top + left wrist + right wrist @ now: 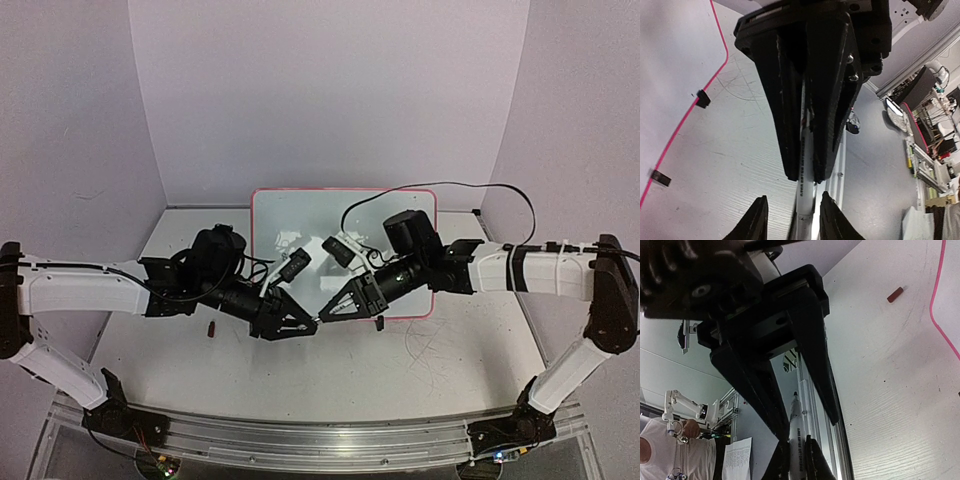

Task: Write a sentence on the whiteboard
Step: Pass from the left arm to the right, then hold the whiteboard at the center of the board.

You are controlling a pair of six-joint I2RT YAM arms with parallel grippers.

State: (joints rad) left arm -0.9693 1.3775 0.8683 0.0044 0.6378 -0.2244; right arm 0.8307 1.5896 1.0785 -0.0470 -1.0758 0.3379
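The whiteboard (345, 215), white with a red-pink frame, lies at the back centre of the table, and its edge also shows in both wrist views (675, 55) (951, 285). No sentence shows on the part I see; the arms cover its near edge. My two grippers meet tip to tip in front of it. The right gripper (328, 312) (796, 440) is shut on a white marker (796, 422) (806, 192). The left gripper (308, 327) (795, 200) is open, with its fingers on either side of the marker and not touching it.
A small red cap-like piece (212, 327) (895, 294) lies on the scratched tabletop (440, 350) to the left of the board. Two black clip feet (702, 98) sit on the board's frame. A black cable (470, 187) arcs over the board's far right. An aluminium rail (300, 440) runs along the near edge.
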